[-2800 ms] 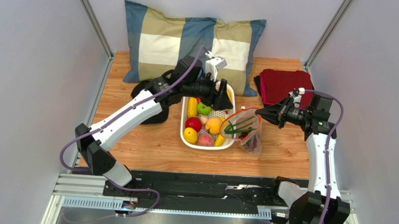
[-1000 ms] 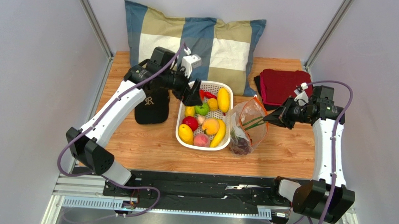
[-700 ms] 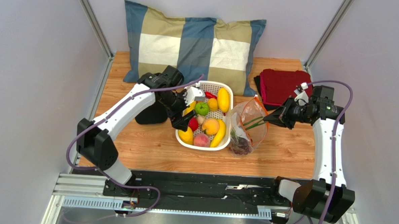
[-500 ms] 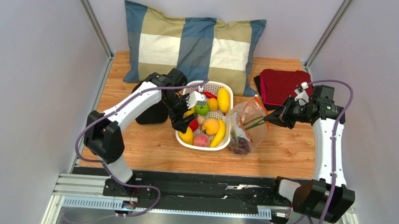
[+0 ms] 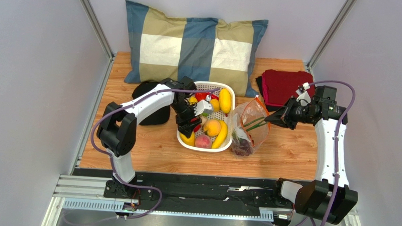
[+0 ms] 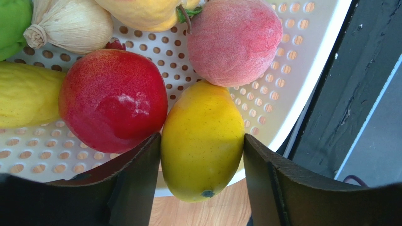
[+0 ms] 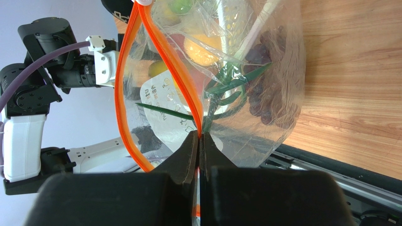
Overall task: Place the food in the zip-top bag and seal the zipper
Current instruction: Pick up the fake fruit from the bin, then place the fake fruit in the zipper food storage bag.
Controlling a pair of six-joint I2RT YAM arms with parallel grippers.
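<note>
Left jaws are straddling the yellow fruit [image 6: 203, 136] in the near corner of the white basket [image 6: 302, 89]. The pads are lying along both its flanks, but I can't tell if they're squeezing. The fruit's long axis is running along the fingers, so they're spanning its narrow width. The red apple [image 6: 113, 94] is touching one finger's outer face.

Right jaws are clenching the zipper [image 7: 193, 115] and holding the zip-top bag [image 7: 283, 56] open just beside the basket, on the side away from the left arm. Scallions [image 7: 236, 77] and grapes [image 7: 264, 108] are sitting inside.

The fruit's underside is hidden, and in the top view the left wrist is covering most of it.
</note>
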